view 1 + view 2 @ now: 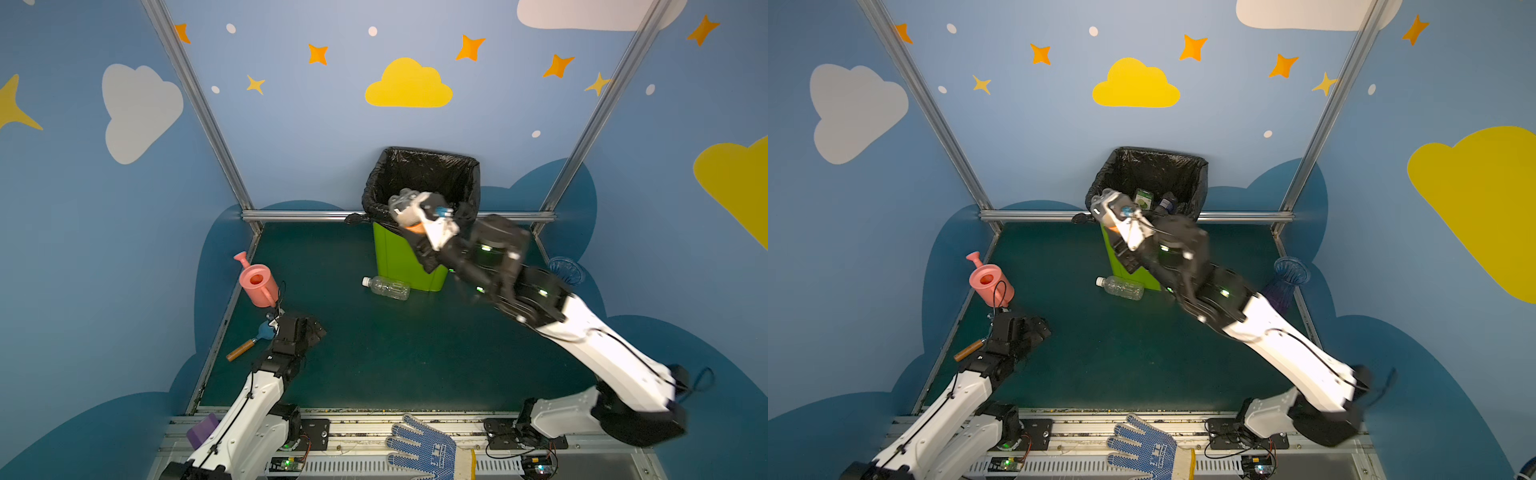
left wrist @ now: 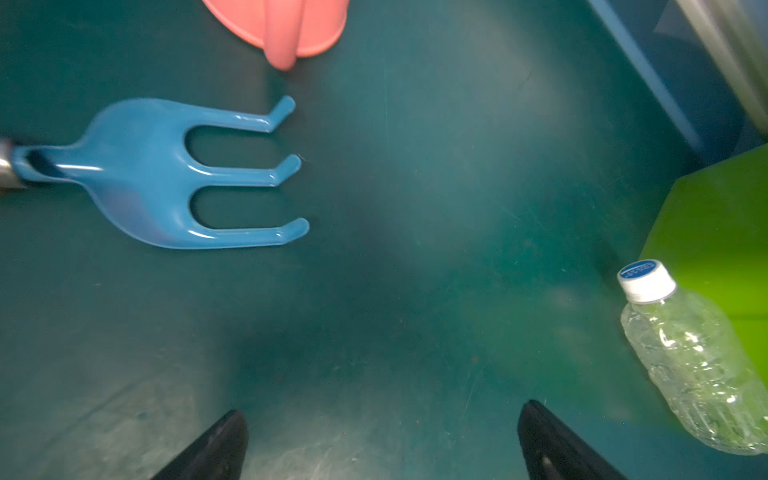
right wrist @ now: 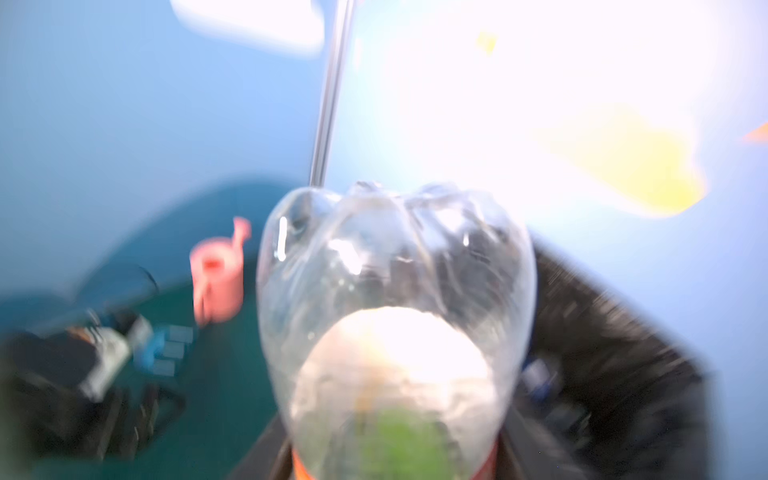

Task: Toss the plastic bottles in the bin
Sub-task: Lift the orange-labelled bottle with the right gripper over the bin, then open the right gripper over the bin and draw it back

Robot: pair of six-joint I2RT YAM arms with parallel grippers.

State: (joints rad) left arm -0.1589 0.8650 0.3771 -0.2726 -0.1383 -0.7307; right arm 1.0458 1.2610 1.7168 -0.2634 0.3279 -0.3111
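Note:
A clear plastic bottle (image 1: pixel 405 208) with an orange label is held in my right gripper (image 1: pixel 415 222), raised at the front rim of the bin (image 1: pixel 395 262), which is lime green with a black liner (image 1: pixel 1154 170). In the right wrist view this bottle (image 3: pixel 395 291) fills the middle, its base pointing away, with the jaws shut on its sides. Inside the bin lie other bottles (image 1: pixel 1143 199). Another clear bottle (image 1: pixel 388 287) with a white cap lies on the floor against the bin's foot. My left gripper (image 1: pixel 313 328) hangs open and empty low over the floor at the left.
A pink watering can (image 1: pixel 257 282) stands near the left wall, a blue hand rake (image 2: pixel 166 174) with a wooden handle beside my left gripper. A blue ribbed vase (image 1: pixel 1287 278) stands at the right wall. A dotted glove (image 1: pixel 419 449) lies on the front rail.

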